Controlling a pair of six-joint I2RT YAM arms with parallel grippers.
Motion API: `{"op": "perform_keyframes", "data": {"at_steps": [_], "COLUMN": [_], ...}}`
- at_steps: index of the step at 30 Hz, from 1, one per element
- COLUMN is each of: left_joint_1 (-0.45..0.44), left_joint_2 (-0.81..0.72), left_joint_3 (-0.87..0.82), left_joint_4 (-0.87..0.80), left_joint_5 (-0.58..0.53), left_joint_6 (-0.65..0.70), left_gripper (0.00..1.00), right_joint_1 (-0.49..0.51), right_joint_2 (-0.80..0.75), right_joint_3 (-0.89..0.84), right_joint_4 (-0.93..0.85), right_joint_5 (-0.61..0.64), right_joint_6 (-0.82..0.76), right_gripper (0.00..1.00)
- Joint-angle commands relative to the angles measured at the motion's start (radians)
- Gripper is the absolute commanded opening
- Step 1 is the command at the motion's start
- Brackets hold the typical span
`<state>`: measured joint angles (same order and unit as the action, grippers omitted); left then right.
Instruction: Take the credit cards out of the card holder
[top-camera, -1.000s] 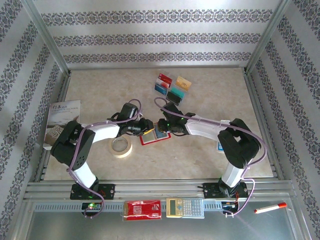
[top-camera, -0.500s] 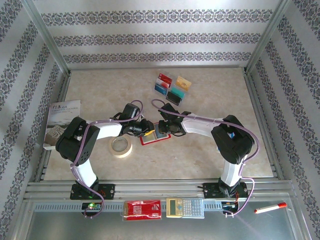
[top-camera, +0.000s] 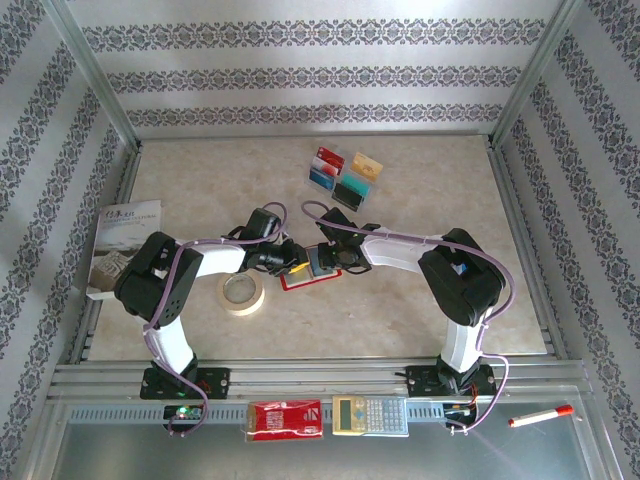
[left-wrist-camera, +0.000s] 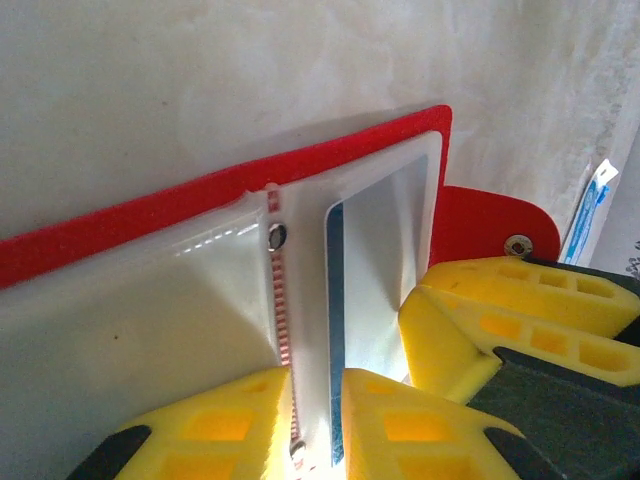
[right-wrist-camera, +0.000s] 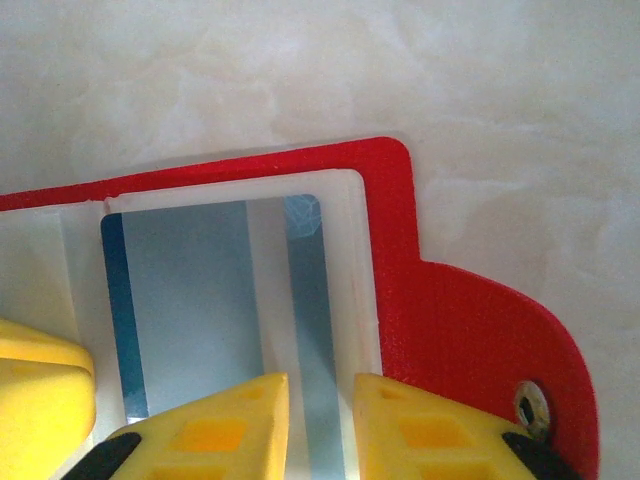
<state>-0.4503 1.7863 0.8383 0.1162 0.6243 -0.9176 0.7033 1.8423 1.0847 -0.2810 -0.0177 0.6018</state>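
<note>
Card holder: jaws narrowed; pull-out near.
L gripper pinches it; R gripper, at 3 o'clock, over blue card, grip unclear.

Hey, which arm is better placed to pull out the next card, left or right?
Probably right. The right hand is poised over the blue plastic card in the clear pocket of the red square card holder. The left hand sits by its centre fold, better suited to pinning it down.
</note>
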Motion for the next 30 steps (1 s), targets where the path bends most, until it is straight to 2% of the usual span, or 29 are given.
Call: {"op": "perform_keyframes", "data": {"at_steps": [1, 21, 30], "left_joint_1": [-0.005, -0.005, -0.005], "left_joint_2": [0.023, 0.027, 0.036], "left_joint_3": [0.005, 0.004, 0.012], "left_joint_4": [-0.002, 0.061, 0.059], "left_joint_5": [0.012, 0.052, 0.056], "left_joint_6": [0.014, 0.002, 0.003], "left_gripper": [0.20, 0.20, 0.16], "right_joint_1": [0.005, 0.006, 0.005], "right_joint_2": [0.024, 0.031, 0.031], "right_joint_3": [0.018, 0.018, 0.019], "right_joint_4": [-0.017, -0.018, -0.017], "right_joint_5": [-0.023, -0.033, -0.034], "right_joint_6": [-0.007, -0.011, -0.011], "right_gripper": [0.25, 0.23, 0.23]}}
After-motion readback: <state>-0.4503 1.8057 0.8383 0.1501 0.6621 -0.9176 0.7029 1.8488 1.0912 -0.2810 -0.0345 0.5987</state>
